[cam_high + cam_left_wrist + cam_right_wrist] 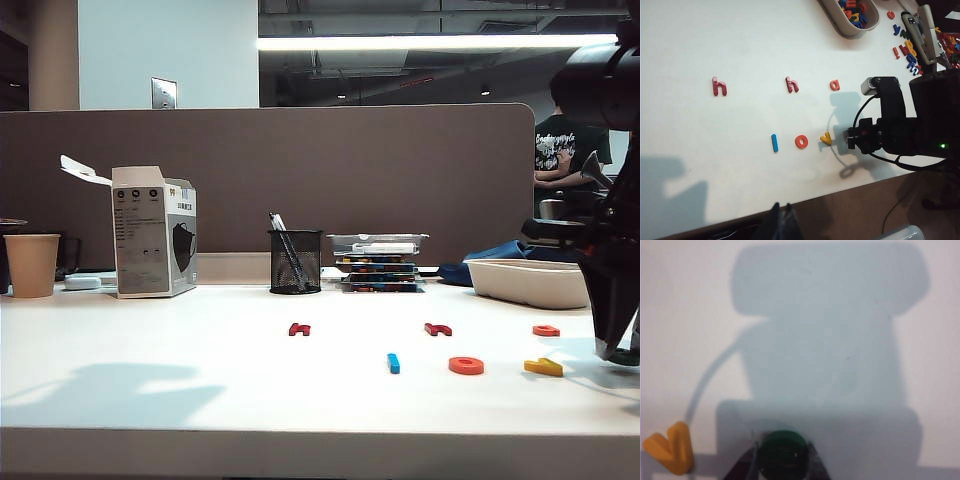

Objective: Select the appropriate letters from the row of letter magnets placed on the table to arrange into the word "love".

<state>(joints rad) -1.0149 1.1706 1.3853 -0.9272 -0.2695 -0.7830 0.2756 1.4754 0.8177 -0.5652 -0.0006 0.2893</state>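
On the white table (200, 380) the blue bar (393, 363), orange ring (466, 365) and yellow V (543, 367) lie side by side near the front edge. The left wrist view shows them too: blue bar (774, 142), orange ring (801, 142), yellow V (826, 138). My right gripper (784, 460) is shut on the dark green rounded letter (784, 454). It holds the letter low over the table, just beside the yellow V (671, 447). In the exterior view the right gripper (612, 350) is at the far right. My left gripper (782, 212), fingers together and empty, hangs off the table's front edge.
Two dark red letters (299, 329) (437, 329) and an orange-red letter (545, 330) lie in a row behind. A white tray (528, 282) of spare letters, stacked boxes (378, 262), a mesh pen holder (295, 262), a carton (153, 232) and a paper cup (32, 264) line the back.
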